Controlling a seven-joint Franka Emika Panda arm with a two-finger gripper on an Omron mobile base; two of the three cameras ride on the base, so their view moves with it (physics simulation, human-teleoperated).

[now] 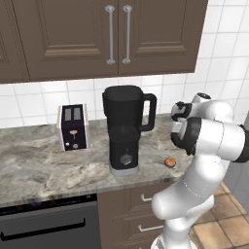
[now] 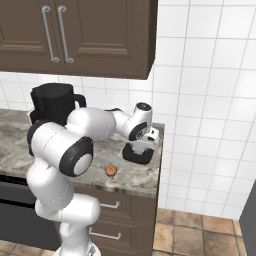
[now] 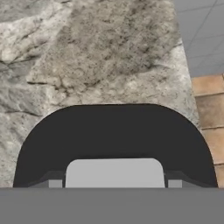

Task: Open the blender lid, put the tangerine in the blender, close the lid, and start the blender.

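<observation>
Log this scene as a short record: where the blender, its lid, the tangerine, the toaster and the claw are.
blender: upright on the counter, jug open on top
lid: off the jug, near the counter's right end
tangerine: on the counter, right of the blender, near the front edge
toaster: left of the blender
claw: at the lid; jaws not readable

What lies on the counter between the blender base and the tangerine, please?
Nothing: in the left base view, only bare marbled counter separates the blender base from the tangerine.
</observation>
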